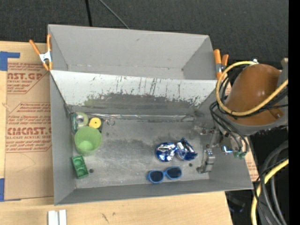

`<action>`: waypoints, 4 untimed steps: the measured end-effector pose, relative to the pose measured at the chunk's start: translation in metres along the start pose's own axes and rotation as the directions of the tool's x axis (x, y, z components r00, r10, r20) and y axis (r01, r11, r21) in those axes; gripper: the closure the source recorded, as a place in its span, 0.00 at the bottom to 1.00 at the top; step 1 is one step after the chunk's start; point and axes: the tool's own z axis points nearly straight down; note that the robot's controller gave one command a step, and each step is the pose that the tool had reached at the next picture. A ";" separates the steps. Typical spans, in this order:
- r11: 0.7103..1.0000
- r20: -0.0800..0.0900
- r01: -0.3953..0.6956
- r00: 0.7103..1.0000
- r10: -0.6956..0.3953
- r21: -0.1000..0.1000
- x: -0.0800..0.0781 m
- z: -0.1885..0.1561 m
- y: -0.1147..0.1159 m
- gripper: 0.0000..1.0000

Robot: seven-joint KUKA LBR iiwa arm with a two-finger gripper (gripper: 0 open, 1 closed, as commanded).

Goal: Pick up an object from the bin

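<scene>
The grey metal bin [131, 146] is showing a scuffed floor. The arm [255, 95] is reaching down, its gripper [206, 161] hanging just right of a crumpled blue-and-white wrapper [176, 150]; parted or closed cannot be told. Blue sunglasses [164, 175] are lying just nearer than the wrapper, whose print is unreadable.

Soft, even light falls from above on the grey metal bin [131, 50]. Its sloped back wall is brightest, the floor duller. The crumpled blue and silver foil wrapper [176, 151] glints with small highlights. Shadows under things are faint.
</scene>
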 end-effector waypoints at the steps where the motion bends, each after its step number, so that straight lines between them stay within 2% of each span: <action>1: 0.989 -0.004 -0.151 0.989 0.151 -0.002 -0.044 0.121 0.036 0.00; 2: 0.988 0.000 -0.151 0.988 0.151 -0.001 -0.045 0.117 0.034 1.00; 3: 0.994 0.006 -0.110 0.994 0.110 -0.001 -0.027 0.035 0.044 1.00; 4: 0.994 0.008 -0.111 0.994 0.111 -0.001 -0.001 -0.078 0.040 1.00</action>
